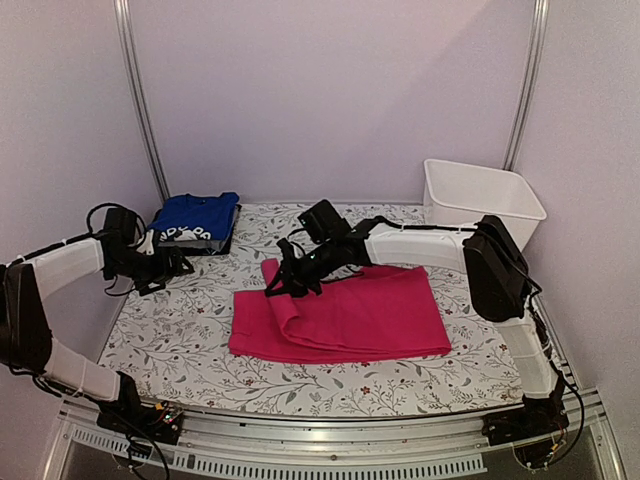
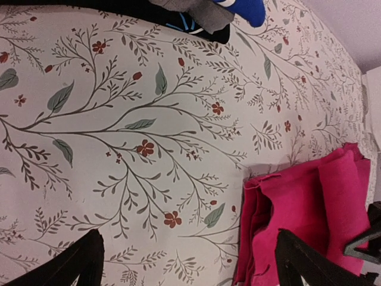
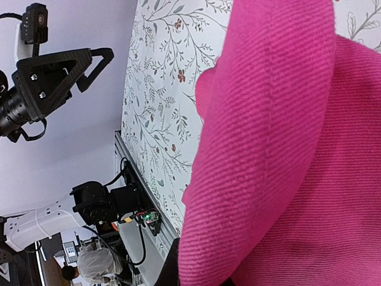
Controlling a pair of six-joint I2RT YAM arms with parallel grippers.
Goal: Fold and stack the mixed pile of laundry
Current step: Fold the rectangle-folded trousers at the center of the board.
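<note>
The bench point(image 1: 175, 335) wears a white covering point(image 1: 330, 385) printed all over with thin grey branches, grey-green leaves and small red flowers. The print runs to every edge, and the cloth lies flat and smooth. Along the bench's near edge runs a ribbed aluminium rail point(image 1: 330, 440). At the far right corner stands a white rectangular plastic bin point(image 1: 480, 200), open at the top, its walls sloping slightly outward. Two slim metal poles rise from the far corners, one on the left point(image 1: 140, 100) and one on the right point(image 1: 525, 85). Pale lilac walls point(image 1: 330, 90) close in the far, left and right sides.
</note>
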